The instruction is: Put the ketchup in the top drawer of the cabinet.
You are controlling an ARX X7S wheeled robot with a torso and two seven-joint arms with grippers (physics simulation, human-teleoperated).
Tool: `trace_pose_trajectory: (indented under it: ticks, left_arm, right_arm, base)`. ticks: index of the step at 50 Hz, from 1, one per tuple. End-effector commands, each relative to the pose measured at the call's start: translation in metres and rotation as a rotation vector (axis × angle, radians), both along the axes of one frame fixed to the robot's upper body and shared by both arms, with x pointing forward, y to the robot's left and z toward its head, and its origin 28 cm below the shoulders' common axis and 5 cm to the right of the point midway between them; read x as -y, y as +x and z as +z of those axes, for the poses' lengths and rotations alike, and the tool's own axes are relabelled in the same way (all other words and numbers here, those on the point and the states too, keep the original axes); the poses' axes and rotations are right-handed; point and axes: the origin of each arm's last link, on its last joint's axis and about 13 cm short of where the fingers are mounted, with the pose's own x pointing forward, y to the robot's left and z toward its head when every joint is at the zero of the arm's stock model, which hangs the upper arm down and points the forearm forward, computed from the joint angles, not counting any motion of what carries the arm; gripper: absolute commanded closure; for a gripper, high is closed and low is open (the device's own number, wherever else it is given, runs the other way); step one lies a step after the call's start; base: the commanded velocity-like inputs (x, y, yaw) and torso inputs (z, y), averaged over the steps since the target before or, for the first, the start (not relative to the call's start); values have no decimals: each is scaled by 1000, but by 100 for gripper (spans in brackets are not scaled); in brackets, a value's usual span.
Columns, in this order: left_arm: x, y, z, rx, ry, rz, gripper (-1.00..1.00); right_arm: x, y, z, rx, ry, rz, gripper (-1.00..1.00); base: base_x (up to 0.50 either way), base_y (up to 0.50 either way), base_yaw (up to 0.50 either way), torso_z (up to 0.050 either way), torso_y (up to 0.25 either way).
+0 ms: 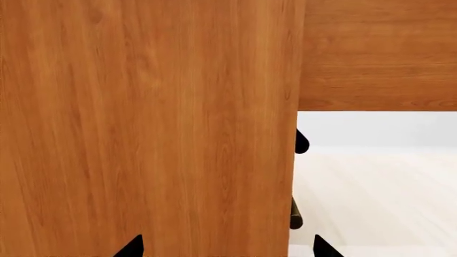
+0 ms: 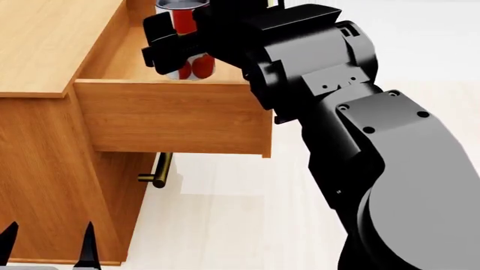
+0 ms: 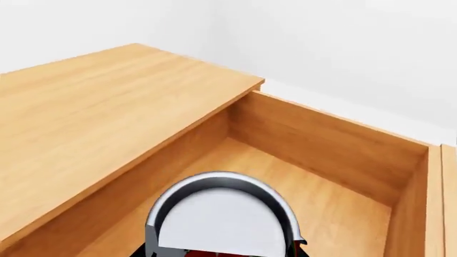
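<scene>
The ketchup (image 2: 192, 63) is a red-labelled tin with a silver top, and my right gripper (image 2: 174, 49) is shut on it. The tin is upright over the open top drawer (image 2: 172, 118), with its base about level with the drawer's rim. In the right wrist view the tin's silver top (image 3: 222, 220) sits above the empty drawer floor (image 3: 335, 209). The honey-brown cabinet (image 2: 45, 39) stands at the left. My left gripper (image 2: 48, 252) is open and empty, low beside the cabinet's side (image 1: 150, 128). Its fingertips (image 1: 132, 247) show in the left wrist view.
The lower drawer is shut, and its brass bar handle (image 2: 158, 171) sticks out under the open drawer; it also shows in the left wrist view (image 1: 295, 214). My large black right arm (image 2: 375, 157) fills the right of the head view. Pale floor (image 2: 225, 225) lies below.
</scene>
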Motion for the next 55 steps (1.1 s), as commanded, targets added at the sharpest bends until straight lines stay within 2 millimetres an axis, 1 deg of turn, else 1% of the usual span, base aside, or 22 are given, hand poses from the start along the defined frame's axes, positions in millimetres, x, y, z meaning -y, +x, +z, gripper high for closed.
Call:
trace_pose_trajectory:
  ticks: [1, 24, 28, 29, 47, 51, 53, 55]
  left_arm:
    - [-2, 1, -2, -4, -2, 4, -100]
    - [-3, 1, -4, -10, -6, 7, -100]
    - [-3, 1, -4, -9, -5, 8, -100]
    - [-3, 1, -4, -10, -6, 8, -100]
    - [-3, 3, -6, -13, -4, 10, -100]
    - [-4, 4, -7, -15, -4, 10, -100]
    - [-4, 3, -7, -16, -4, 9, -100]
    - [-4, 4, -6, -15, -4, 11, -100]
  right_arm:
    - [0, 0, -5, -3, -38, 12, 100]
    - [0, 1, -14, -8, -53, 6, 100]
    - [0, 1, -13, 1, -51, 2, 100]
    - [0, 1, -13, 2, -55, -4, -100]
    - [1, 2, -14, 5, -72, -8, -100]
    - [0, 2, -11, 30, -61, -13, -100]
    - [0, 3, -6, 63, -21, -50, -100]
    - [-1, 3, -3, 78, -9, -42, -100]
  base:
    - [0, 0, 0, 0, 0]
    - [0, 0, 0, 0, 0]
    - [0, 0, 0, 0, 0]
    - [0, 0, 0, 0, 0]
    - [0, 0, 0, 0, 0]
    - [0, 0, 0, 0, 0]
    - [0, 0, 0, 0, 0]
    - [0, 0, 0, 0, 0]
